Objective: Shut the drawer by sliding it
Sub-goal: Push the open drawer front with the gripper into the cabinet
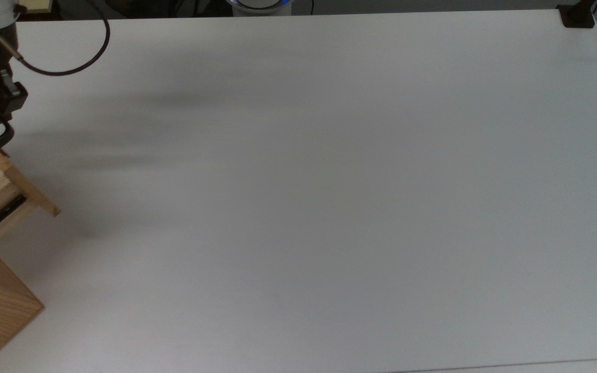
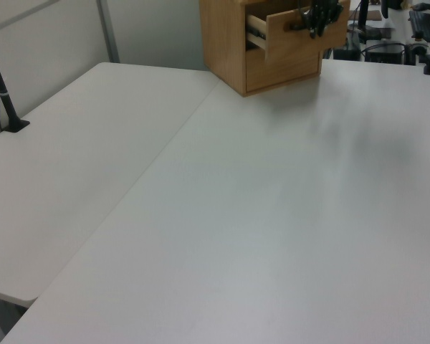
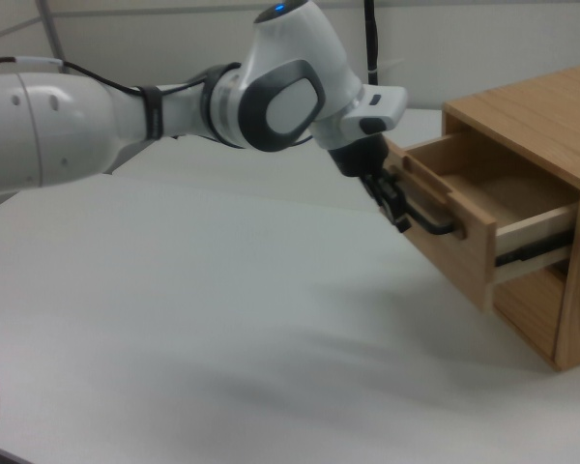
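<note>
Drawer [image 3: 483, 217]: half out, right of frame in the right view; slide axis runs toward the cabinet [image 3: 551, 193].
My pincer [image 3: 398, 208]: against the handle [image 3: 430, 215], front side; fingers partly shut.

A wide white desk [image 2: 272, 215] fills most of the left view, with a seam running from the far middle toward the near left corner. At the desk's far edge stands a wooden cabinet [image 2: 226, 43]. Its upper drawer [image 2: 294, 25] is pulled partly out toward the left view's right, showing a pale inner side. A black gripper [image 2: 319, 18] sits against the drawer front at its dark handle. At the desk's left edge, a thin black post [image 2: 1, 89] rises from a small black base.
</note>
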{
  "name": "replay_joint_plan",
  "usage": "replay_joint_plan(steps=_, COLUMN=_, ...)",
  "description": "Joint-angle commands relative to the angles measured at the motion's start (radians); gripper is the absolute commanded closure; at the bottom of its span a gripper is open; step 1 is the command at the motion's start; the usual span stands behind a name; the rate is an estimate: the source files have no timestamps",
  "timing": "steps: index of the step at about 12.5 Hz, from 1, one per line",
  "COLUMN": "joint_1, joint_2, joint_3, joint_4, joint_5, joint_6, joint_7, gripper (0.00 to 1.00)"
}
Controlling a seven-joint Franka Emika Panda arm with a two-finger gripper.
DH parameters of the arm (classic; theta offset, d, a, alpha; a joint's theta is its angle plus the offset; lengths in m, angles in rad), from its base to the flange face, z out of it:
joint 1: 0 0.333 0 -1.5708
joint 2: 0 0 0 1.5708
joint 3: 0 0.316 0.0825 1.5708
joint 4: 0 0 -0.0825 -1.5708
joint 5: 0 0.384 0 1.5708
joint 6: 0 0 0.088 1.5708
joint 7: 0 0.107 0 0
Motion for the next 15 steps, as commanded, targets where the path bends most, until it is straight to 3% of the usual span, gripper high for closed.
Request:
replay_joint_plan(steps=1, joint_1=-0.046, joint_2=0.106, joint_3=0.000, joint_4=0.094, joint_5=0.007, joint_6=0.188, joint_7=0.020, gripper=0.74)
replay_joint_plan(steps=4, joint_1=-0.089, joint_2=0.192, joint_3=0.003, joint_4=0.149, joint_5=0.007, joint_6=0.367, joint_7=0.025, gripper=0.73)
replay_joint_plan(steps=12, joint_1=-0.116, joint_2=0.266, joint_3=-0.002, joint_4=0.149, joint_5=0.010, joint_6=0.637, joint_7=0.023, gripper=0.72)
replay_joint_plan(steps=15, joint_1=-0.126, joint_2=0.266, joint_3=-0.006, joint_4=0.149, joint_5=0.012, joint_6=0.662, joint_7=0.022, gripper=0.72)
